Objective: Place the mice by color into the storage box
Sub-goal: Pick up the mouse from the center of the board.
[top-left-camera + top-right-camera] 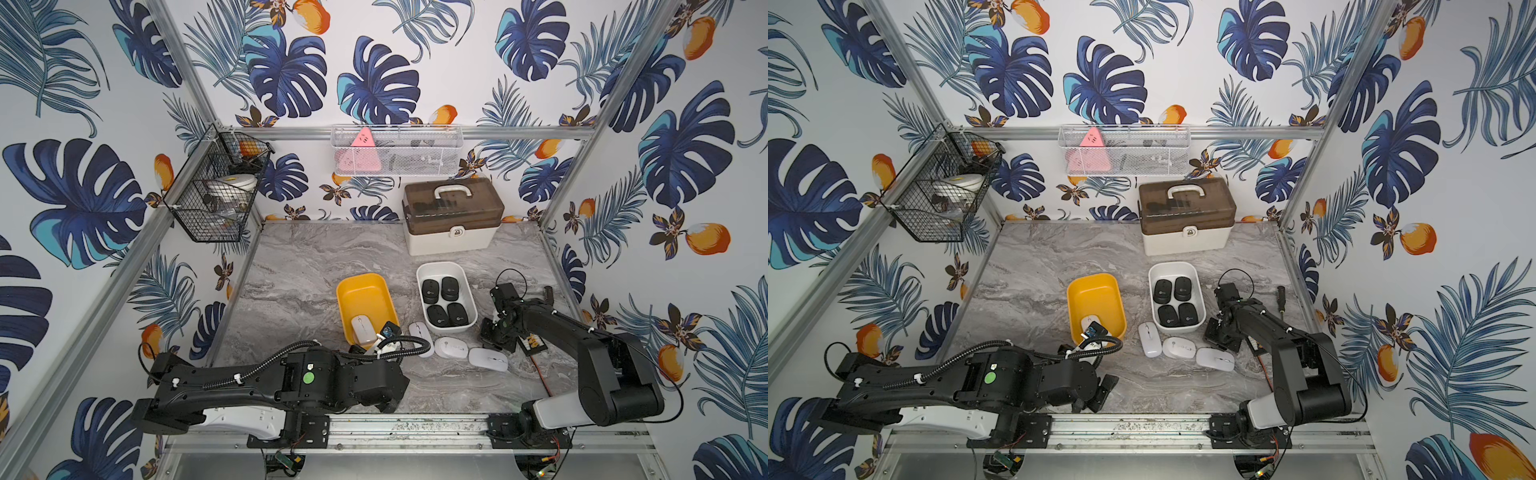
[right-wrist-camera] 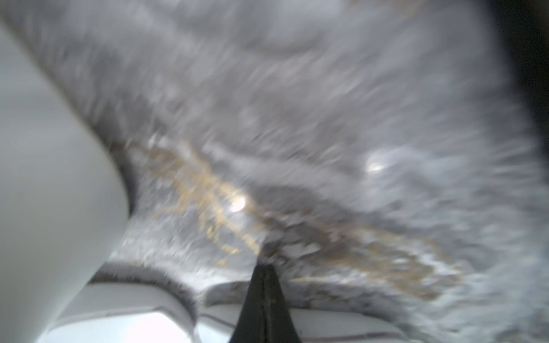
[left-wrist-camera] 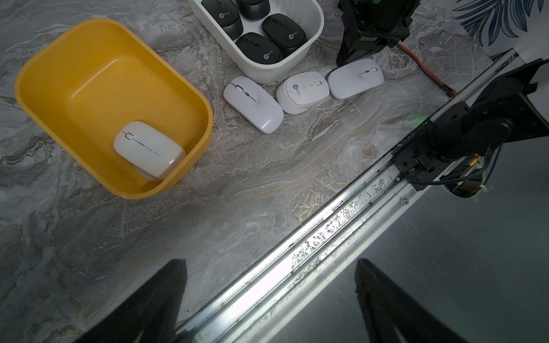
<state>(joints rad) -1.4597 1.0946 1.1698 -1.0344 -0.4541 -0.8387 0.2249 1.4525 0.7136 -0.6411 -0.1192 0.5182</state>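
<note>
Black mice [image 1: 444, 301], four of them, lie packed two by two in the white bin [image 1: 453, 329]; that colour appears finished. Just beside it on the desk [image 1: 311, 257], the yellow bin [image 1: 361, 291] holds a single white mouse [image 3: 148, 148] lying against its near wall, which suggests this bin is meant for the white set. Three more wait in a row on the desk before the white bin: the long white mouse [image 3: 252, 104] nearest the yellow bin, the ribbed white mouse [image 3: 303, 92] in the middle, and the end white mouse [image 3: 355, 77] on the right arm's side. The left gripper [image 3: 270, 267] hangs over the desk's front edge, jaws spread wide with nothing between them, clear of both bins. The right gripper [image 2: 264, 276] has its jaws pressed together on nothing, tip low to the desk just beside the end white mouse. Its wrist view is blurred, so contact cannot be confirmed. Judgement: closed jaws cannot take that mouse and must open before any pick. Risk: the three sit close, so a grasp on one may disturb its neighbour
</note>
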